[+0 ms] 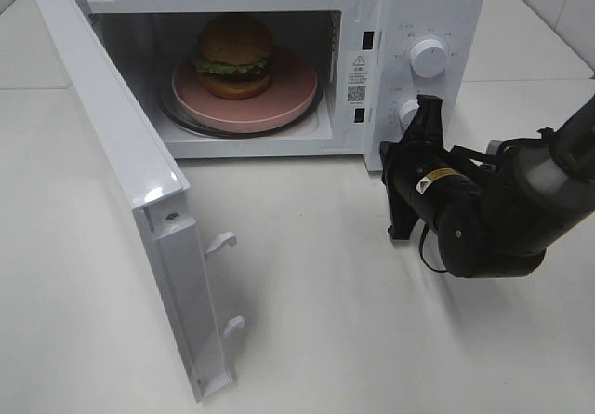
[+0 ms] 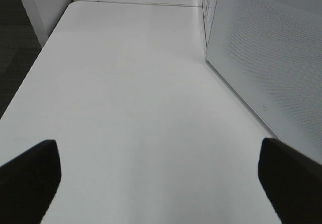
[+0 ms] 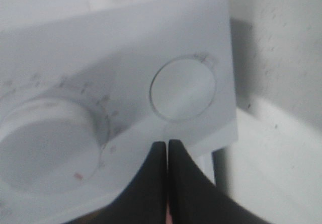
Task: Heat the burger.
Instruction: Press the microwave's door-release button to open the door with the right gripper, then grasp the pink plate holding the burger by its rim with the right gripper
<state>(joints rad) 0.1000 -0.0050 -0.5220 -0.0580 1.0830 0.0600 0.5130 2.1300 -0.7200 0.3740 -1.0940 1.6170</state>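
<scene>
Exterior high: burger (image 1: pixel 233 56) inside open microwave (image 1: pixel 456 19); right gripper (image 1: pixel 429 107) closed.

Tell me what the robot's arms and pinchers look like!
The right arm is chunky, rounded and black, greyer farther up, with a yellow-and-white sticker and a thin black cable. The right gripper has slim, pointed black fingers. The left gripper shows two blocky black fingertips.

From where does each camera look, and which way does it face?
Exterior high: high in front, looking down into the open microwave at the burger; right arm shows.
Left wrist: on the left arm, facing along the table beside the door; left fingers open.
Right wrist: on the right arm, facing the knobs closely; right fingers shut.
Shared: exterior high and right wrist both show the knobs.
</scene>
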